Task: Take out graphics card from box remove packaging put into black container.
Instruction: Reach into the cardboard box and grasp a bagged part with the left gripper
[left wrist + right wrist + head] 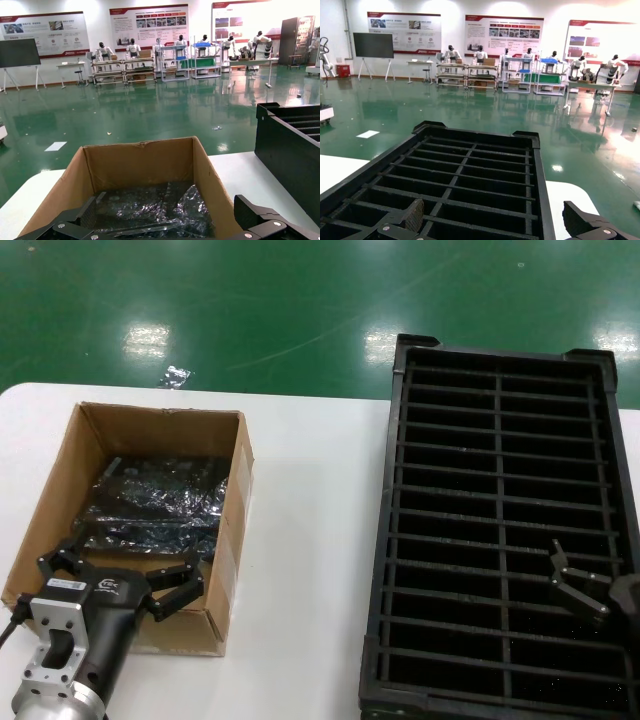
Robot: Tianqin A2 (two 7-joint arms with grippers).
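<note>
Both grippers' spread visible in head and wrist views.

Brown cardboard box [236, 502] with rough matt walls, shiny crinkly plastic packaging [160, 502] inside, black plastic container [500, 390], smooth white table [310, 540], glossy green floor [300, 300].

Bright overhead light, glare on floor [150, 338]
</note>
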